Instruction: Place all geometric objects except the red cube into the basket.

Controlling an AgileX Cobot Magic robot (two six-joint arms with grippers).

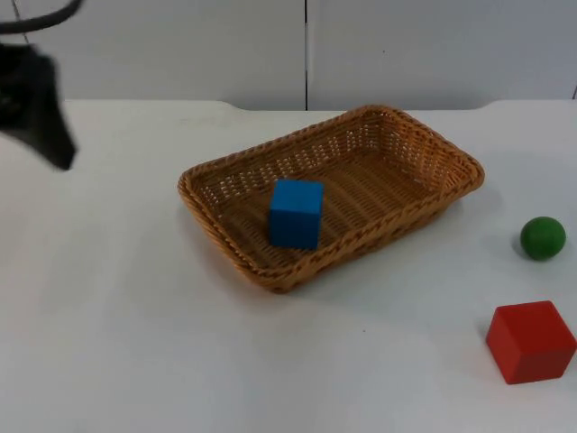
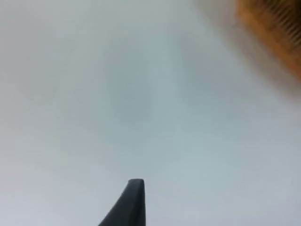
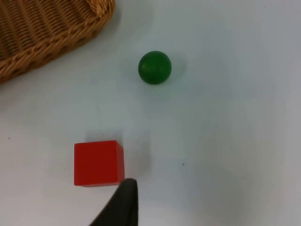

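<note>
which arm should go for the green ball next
Right, likely. Its wrist view looks straight down on the green ball beside the red cube; the left gripper hangs beyond the woven wicker basket, which already holds the blue cube.

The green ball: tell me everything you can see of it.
The green ball is a smooth, plain, dark green sphere with a matte look, possibly painted wood. It sits on the white table, outside the wicker basket, apart from its rim. The red cube lies nearby, not touching. Nothing holds or touches the ball but the table.
</note>
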